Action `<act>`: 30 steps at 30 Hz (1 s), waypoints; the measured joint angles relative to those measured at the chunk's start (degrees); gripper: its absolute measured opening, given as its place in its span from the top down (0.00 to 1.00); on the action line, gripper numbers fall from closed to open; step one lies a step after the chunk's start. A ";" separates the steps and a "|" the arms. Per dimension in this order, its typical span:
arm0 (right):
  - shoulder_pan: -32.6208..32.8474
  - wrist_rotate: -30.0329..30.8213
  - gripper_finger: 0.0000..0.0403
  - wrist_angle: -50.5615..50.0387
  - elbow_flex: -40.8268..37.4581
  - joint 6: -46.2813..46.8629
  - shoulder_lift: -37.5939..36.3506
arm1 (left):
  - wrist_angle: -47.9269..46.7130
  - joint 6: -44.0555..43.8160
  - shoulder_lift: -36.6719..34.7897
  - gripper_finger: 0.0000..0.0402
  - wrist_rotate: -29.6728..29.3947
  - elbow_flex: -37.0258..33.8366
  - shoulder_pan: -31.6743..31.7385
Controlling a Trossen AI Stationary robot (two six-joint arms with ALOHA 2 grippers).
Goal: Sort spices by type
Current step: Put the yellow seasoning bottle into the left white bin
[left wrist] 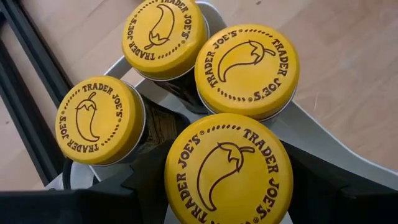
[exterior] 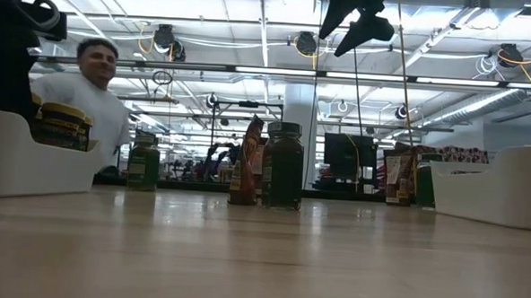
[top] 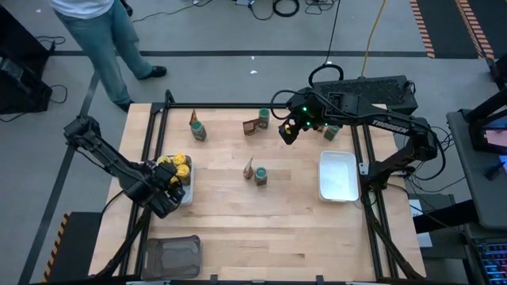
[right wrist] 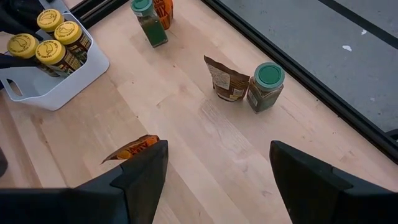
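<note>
Several yellow-lid jars (left wrist: 247,70) stand in a white tray (top: 187,192) at the table's left. My left gripper (top: 162,188) is at that tray, around the nearest yellow-lid jar (left wrist: 227,168). Green-lid jars and brown-orange packets stand in pairs on the wood: one jar (top: 260,176) with a packet (top: 249,168) at mid-table, a jar (right wrist: 266,87) with a packet (right wrist: 225,79) near the far edge, and another pair (top: 196,127) far left. One more green-lid jar (top: 330,133) stands far right. My right gripper (top: 289,131) hangs open, high above the far side, touching nothing. My left gripper has the nearest yellow-lid jar between its two fingers (left wrist: 140,186), one on each side, coming from above at a slant from the table's near side. The jar is upright inside the white tray beside the other jars. Its lid (left wrist: 249,186) hides the place of contact.
A second white tray (top: 338,176) lies at the table's right, with nothing in it. A dark grey tray (top: 173,255) sits at the near left corner. Black frame rails (top: 150,134) run along the table's sides. A person (top: 103,32) stands beyond the far left corner.
</note>
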 joint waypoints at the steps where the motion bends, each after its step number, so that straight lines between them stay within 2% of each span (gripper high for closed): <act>1: 0.01 0.01 0.34 0.00 0.00 0.00 0.00 | 0.00 0.00 0.11 0.38 -0.01 0.00 0.00; 15: 1.00 -0.01 0.34 -0.07 0.00 -0.01 0.00 | 0.91 0.74 0.14 0.31 -0.07 0.28 0.01; 21: 1.53 -0.02 0.34 -0.07 0.00 -0.02 0.00 | 1.46 1.60 0.14 0.26 1.63 0.43 0.00; 30: 1.51 0.00 0.34 -0.07 0.00 -0.02 0.00 | -0.72 5.05 0.08 0.23 1.73 4.18 0.00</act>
